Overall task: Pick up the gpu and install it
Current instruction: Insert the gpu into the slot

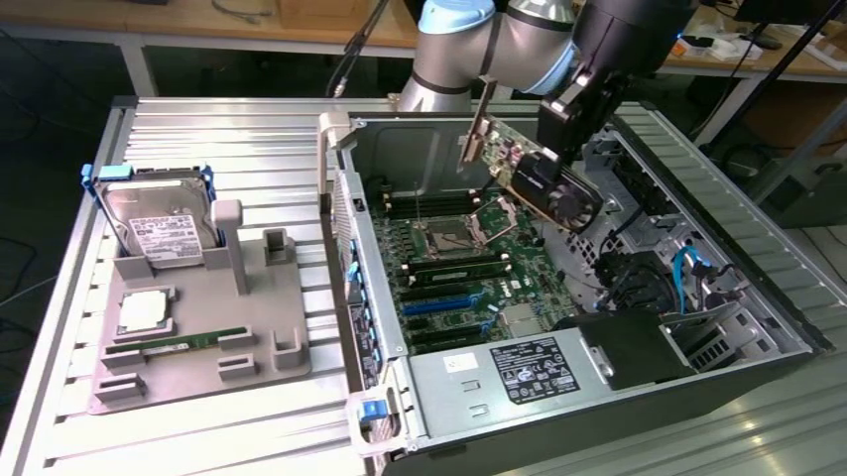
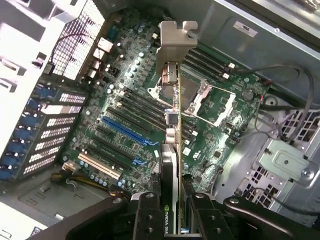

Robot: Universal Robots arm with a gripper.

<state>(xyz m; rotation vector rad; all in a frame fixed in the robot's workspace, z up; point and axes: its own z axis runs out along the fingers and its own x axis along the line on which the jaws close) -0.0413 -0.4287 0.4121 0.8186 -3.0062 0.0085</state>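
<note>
The gpu (image 1: pixel 543 183), a flat card with a black face, green board and silver end bracket, hangs tilted in the air over the open computer case (image 1: pixel 768 288). My gripper (image 1: pixel 561 147) is shut on its upper edge. In the wrist view the gpu (image 2: pixel 171 150) appears edge-on between the black fingers (image 2: pixel 146 215), its bracket pointing away from the camera, above the motherboard (image 2: pixel 125 95). The card is well clear of the board. The blue expansion slot (image 2: pixel 126 131) lies off to one side of the card; the blue slot (image 1: pixel 439 301) also sits low on the motherboard (image 1: pixel 457 248).
On the exterior view's left, a grey holder tray (image 1: pixel 272 362) carries a silver hard drive (image 1: pixel 159 226), a CPU (image 1: pixel 143 312) and a green RAM stick (image 1: pixel 179 344). Inside the case are a power supply (image 1: pixel 530 365), drive cage and blue cables (image 1: pixel 688 266).
</note>
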